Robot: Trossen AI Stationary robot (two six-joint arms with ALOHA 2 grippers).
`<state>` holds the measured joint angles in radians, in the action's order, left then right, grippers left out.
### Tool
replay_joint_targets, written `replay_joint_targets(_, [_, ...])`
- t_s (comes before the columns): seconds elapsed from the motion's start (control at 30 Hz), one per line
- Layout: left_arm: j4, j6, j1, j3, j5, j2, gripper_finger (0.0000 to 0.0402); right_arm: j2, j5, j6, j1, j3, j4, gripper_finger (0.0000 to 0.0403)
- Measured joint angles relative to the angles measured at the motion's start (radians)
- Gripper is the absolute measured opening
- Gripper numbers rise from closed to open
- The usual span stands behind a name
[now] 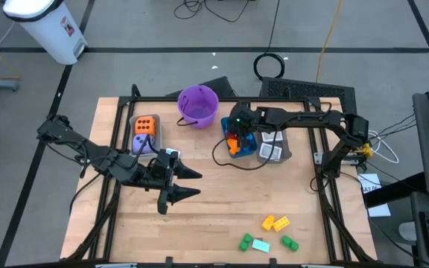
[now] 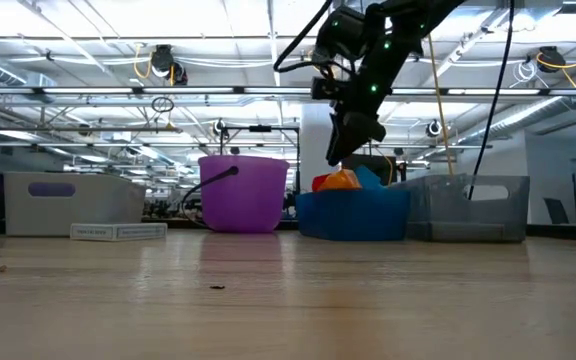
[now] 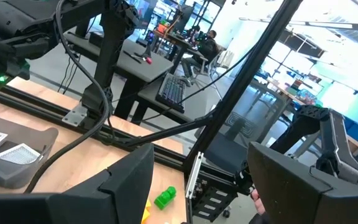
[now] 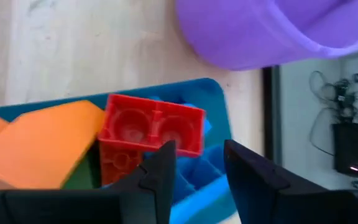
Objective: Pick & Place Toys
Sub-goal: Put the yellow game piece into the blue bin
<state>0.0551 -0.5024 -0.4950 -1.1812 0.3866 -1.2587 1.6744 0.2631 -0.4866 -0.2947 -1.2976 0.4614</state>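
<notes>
My right gripper hangs open just above the blue bin, slanting down, with nothing between its fingers. A red brick lies on the pile in that bin, beside orange pieces. In the low view the gripper stands a little above the bin. My left gripper waits open above the table's middle, pointing level. Yellow bricks, green bricks and a small teal card lie on the table at the near right.
A purple bucket stands at the far edge, left of the blue bin. A grey bin holds orange and purple dice. A clear bin with cards stands right of the blue bin. Bare wood lies in the table's near middle.
</notes>
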Motion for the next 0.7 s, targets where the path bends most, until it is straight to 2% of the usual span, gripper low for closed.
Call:
replay_joint_targets(0.2, [0.0,0.0,0.0,0.0,0.0,0.0,0.0266,-0.081,0.024,0.024,0.017,0.0,0.0,0.0143])
replay_joint_targets(0.37, [0.0,0.0,0.0,0.0,0.0,0.0,0.0266,-0.193,0.021,0.226,0.069,-0.001,-0.007,0.0144])
replay_joint_targets(0.47, [0.0,0.0,0.0,0.0,0.0,0.0,0.0266,-0.249,-0.009,0.305,0.12,-0.001,-0.007,0.0144])
replay_joint_targets(0.6, [0.0,0.0,0.0,0.0,0.0,0.0,0.0266,-0.28,-0.078,0.295,0.213,-0.001,0.001,0.0144])
replay_joint_targets(0.7, [0.0,0.0,0.0,0.0,0.001,0.0,0.0266,-0.283,-0.044,0.289,0.297,-0.001,0.006,0.0144])
